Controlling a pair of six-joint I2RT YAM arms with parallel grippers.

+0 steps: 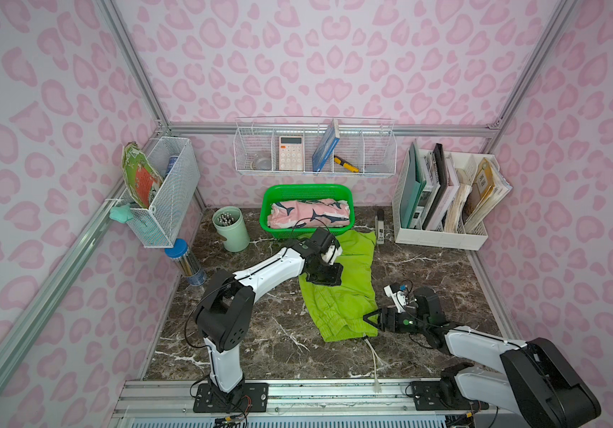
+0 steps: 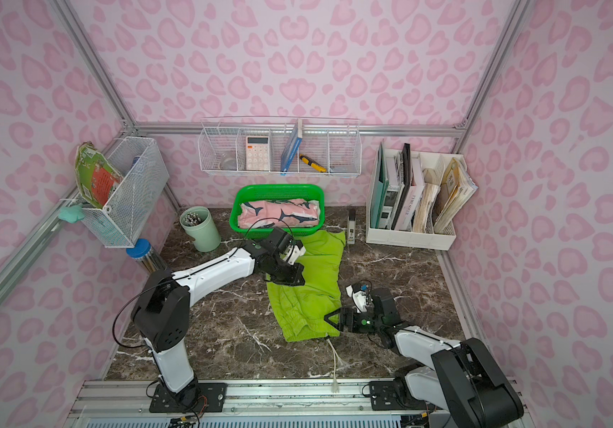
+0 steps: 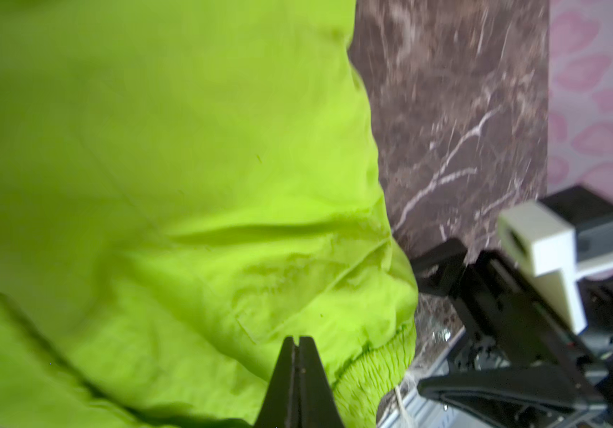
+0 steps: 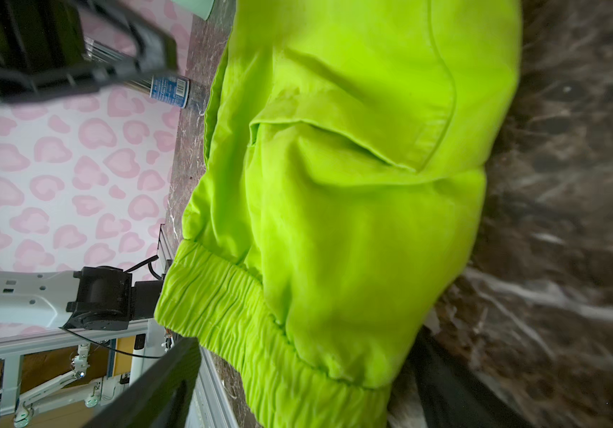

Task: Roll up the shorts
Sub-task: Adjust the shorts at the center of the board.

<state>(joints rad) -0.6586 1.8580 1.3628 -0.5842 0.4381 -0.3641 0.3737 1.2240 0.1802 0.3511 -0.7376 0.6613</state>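
Left gripper (image 3: 299, 341) shut, empty, over green shorts (image 1: 349, 296) on worktop (image 1: 427, 266); right gripper (image 1: 368, 321) wide open at their waistband, holding nothing; pink shorts (image 1: 308, 215) rolled in basket (image 1: 271, 196).

Shorts: two, lime pair (image 1: 357, 274), shark-print pair (image 1: 308, 216). Green basket (image 1: 305, 188): one. Pen cup (image 1: 232, 237): one.

Left gripper (image 3: 299, 342) closed, right gripper (image 1: 371, 319) jaws wide apart
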